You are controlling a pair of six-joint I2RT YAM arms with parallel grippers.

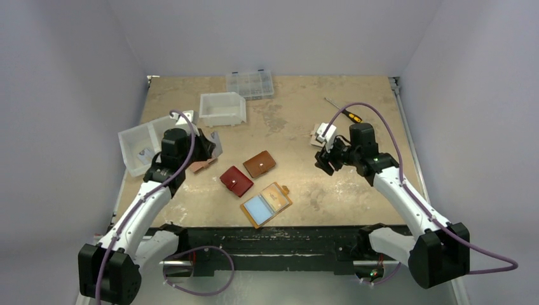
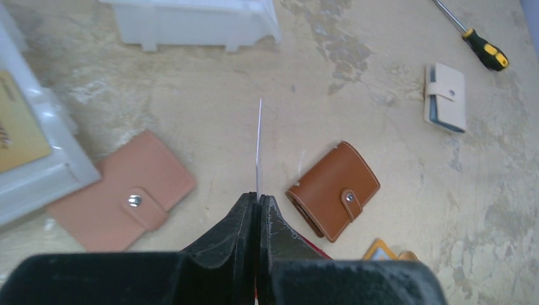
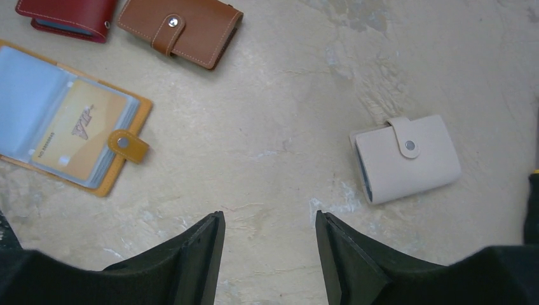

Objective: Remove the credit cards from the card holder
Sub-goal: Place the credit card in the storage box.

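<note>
Near the front edge of the table (image 1: 356, 190), between the two arms, the card holder (image 1: 266, 204) is lying open and flat with its clear sleeves facing up. In the right wrist view a yellow-orange card (image 3: 82, 133) is sitting inside one sleeve, just under the snap tab. The left gripper (image 2: 258, 202) is hanging over the left part of the table, its jaws pressed together on the bottom edge of a white card (image 2: 259, 146). That card is standing upright and edge-on to the wrist camera, so it is showing only as a thin pale line, clear of the tabletop. Below it a pink wallet (image 2: 124, 197) is lying to one side and a brown wallet (image 2: 334, 189) to the other, both snapped shut, with a dark red wallet (image 1: 236, 181) lying just beside the brown one. At the left edge a white bin (image 2: 47, 171) is holding a tan card (image 2: 16, 121). The right gripper (image 3: 268, 222) is hovering over bare table on the right side, its jaws standing well spread and gripping nothing. A closed beige wallet (image 3: 407, 157) is resting near it but not touching it. A screwdriver (image 1: 343, 113) is lying farther back, and a second white bin (image 1: 222, 108) and a clear organiser box (image 1: 250, 84) are sitting towards the rear.
</note>
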